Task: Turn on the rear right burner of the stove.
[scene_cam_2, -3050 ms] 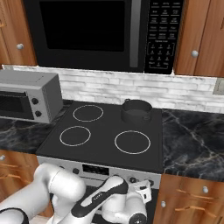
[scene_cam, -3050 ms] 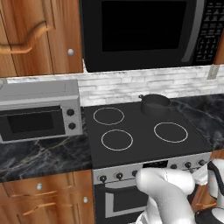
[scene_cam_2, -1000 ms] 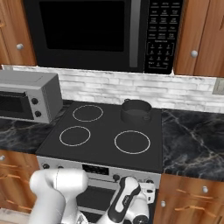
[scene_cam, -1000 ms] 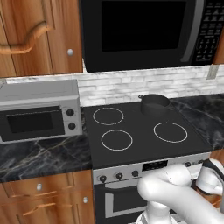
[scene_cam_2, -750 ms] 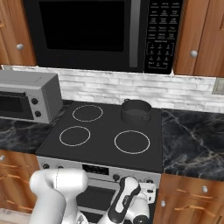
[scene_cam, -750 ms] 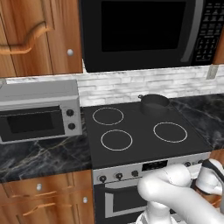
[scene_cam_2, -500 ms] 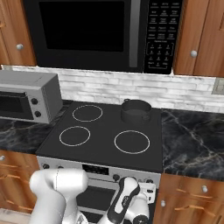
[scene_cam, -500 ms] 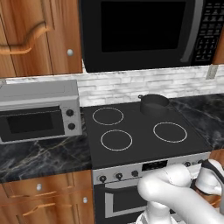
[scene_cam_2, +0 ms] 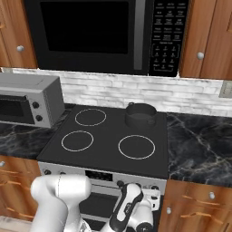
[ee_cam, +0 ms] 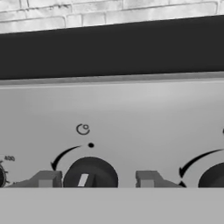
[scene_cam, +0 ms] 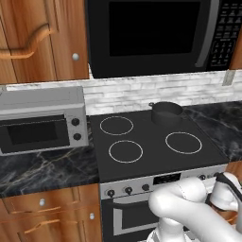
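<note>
The stove (scene_cam: 142,163) has a flat black glass top with thin white rings and a silver front panel (ee_cam: 131,113). A dark pot (scene_cam_2: 140,114) covers its rear right burner. My gripper (ee_cam: 97,178) is open, right up against the right end of the panel (scene_cam_2: 136,183). A small black knob (ee_cam: 90,174) with a white marker lies between my fingertips (ee_cam: 48,178); the left tip sits close to its edge and the right one stands a little off. A second knob (ee_cam: 214,176) is partly cut off at the right.
A grey toaster oven (scene_cam: 42,120) stands on the dark marble counter left of the stove. A large black microwave (scene_cam_2: 104,34) hangs above it. Wooden drawers (scene_cam: 47,208) flank the oven door. The counter (scene_cam_2: 199,145) continues to the right.
Since three seconds ago the arm has shifted and the hand has stayed near the panel's right knobs. Over the last second almost nothing has moved.
</note>
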{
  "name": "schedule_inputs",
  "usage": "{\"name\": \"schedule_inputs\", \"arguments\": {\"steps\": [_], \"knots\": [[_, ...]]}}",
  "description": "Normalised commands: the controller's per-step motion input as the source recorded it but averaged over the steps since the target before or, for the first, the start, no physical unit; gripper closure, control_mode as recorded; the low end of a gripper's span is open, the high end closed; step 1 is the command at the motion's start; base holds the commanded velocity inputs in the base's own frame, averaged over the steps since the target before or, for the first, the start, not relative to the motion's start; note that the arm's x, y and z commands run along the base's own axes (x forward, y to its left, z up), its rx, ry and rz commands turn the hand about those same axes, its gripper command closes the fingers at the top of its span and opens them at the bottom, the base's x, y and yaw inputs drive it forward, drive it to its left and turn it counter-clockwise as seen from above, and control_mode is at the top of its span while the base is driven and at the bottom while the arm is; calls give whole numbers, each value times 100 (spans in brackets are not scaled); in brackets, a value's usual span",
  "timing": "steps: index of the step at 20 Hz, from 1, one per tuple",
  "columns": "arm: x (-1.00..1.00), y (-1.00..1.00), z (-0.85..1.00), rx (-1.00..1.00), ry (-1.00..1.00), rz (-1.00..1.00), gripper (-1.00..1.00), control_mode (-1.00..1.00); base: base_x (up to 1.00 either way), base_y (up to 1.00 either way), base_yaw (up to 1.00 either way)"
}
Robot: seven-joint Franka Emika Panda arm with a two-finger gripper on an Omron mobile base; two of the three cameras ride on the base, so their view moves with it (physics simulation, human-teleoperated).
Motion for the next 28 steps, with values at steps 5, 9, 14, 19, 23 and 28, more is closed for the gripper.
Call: {"name": "schedule_inputs", "arguments": {"steps": [5, 9, 14, 19, 23, 28], "knots": [[0, 0, 0, 0, 0, 0, 100, -100, 0, 0, 0], [-2, 2, 0, 0, 0, 3, 100, -100, 0, 0, 0], [-3, 5, -1, -8, 2, 3, 100, -100, 0, 0, 0], [0, 11, -33, -53, 10, 0, 100, -100, 0, 0, 0], [0, 0, -39, -61, 13, 2, 100, -100, 0, 0, 0], [0, -1, -42, -52, 14, 6, 100, -100, 0, 0, 0]]}}
